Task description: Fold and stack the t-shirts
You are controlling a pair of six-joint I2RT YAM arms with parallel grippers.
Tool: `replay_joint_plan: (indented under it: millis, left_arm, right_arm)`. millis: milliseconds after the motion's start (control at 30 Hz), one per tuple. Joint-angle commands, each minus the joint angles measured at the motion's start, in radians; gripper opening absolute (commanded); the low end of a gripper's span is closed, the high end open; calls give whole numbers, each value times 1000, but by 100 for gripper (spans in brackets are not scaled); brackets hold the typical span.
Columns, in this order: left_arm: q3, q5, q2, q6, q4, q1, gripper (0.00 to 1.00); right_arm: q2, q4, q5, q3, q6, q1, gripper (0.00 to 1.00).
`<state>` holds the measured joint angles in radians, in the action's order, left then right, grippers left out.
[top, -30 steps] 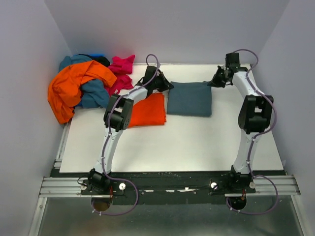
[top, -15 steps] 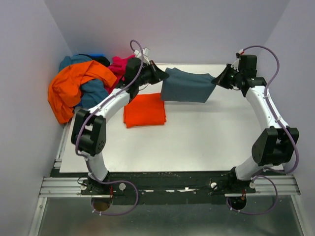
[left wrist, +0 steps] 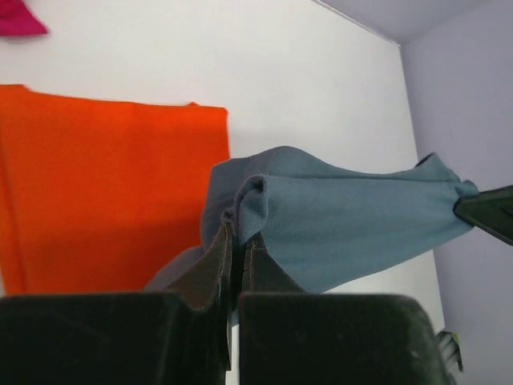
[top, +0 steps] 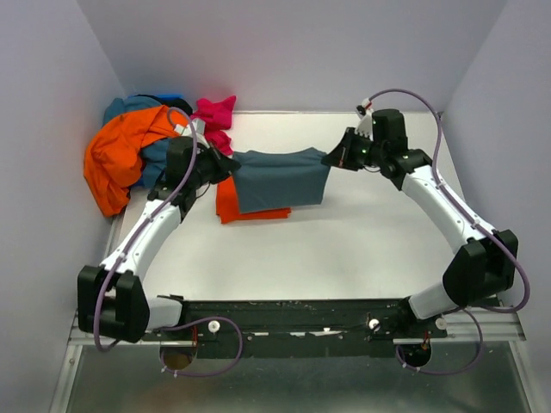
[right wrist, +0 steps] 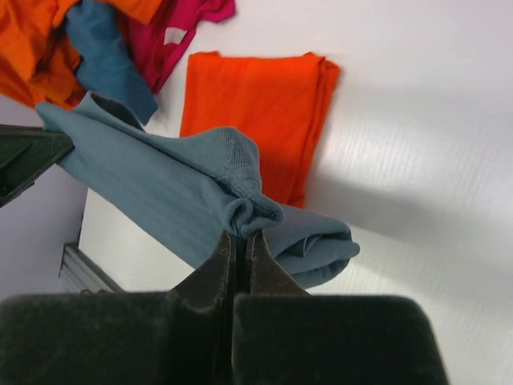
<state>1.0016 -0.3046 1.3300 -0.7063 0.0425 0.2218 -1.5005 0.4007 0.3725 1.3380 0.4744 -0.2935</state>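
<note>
We see the slate blue-grey cloth t-shirt (top: 280, 179), folded into a rectangle, strung between the two arms over the far-left part of the white desk (top: 370, 241). The left pincer (top: 225, 163) is clamped shut on the shirt's left corner. In the left wrist view, its fingers (left wrist: 215, 269) pinch a bunched fold of the cloth. The right pincer (top: 333, 159) is clamped shut on the opposite corner, with a crumpled knot of fabric squeezed between its tips. The shirt sags a little between the two grips.

Beneath it lies the bright orange-red folded t-shirt (top: 225, 203), flat on the desk. From above, the blue-grey shirt covers most of it, leaving a strip along its left side and near edge showing. We cannot tell whether the two shirts touch.

At the far-left corner of the desk sits a heap of loose shirts: a large orange one (top: 116, 155), a teal-blue one (top: 164, 163) and a magenta pink one (top: 213, 114).
</note>
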Motion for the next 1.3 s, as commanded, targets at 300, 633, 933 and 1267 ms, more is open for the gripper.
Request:
replay_joint_plan:
  millis: [300,633,933,1267]
  left_arm:
    - [-212,321,-249,71,117,-170,0]
    - [-179,331,-166,73,88,-214,0]
    - [-152,308,-80,62,39,-213,0]
    - [-69,274,73,42,-36,-239,0]
  right_arm:
    - [-64,-109,-60,-6,29,-151,1]
    - [-139,-138,-98,-10,30,-174,1]
    - [-205,-137,-118,44,27,-174,1]
    - [-326,-125,-164,176,-3,-174,1]
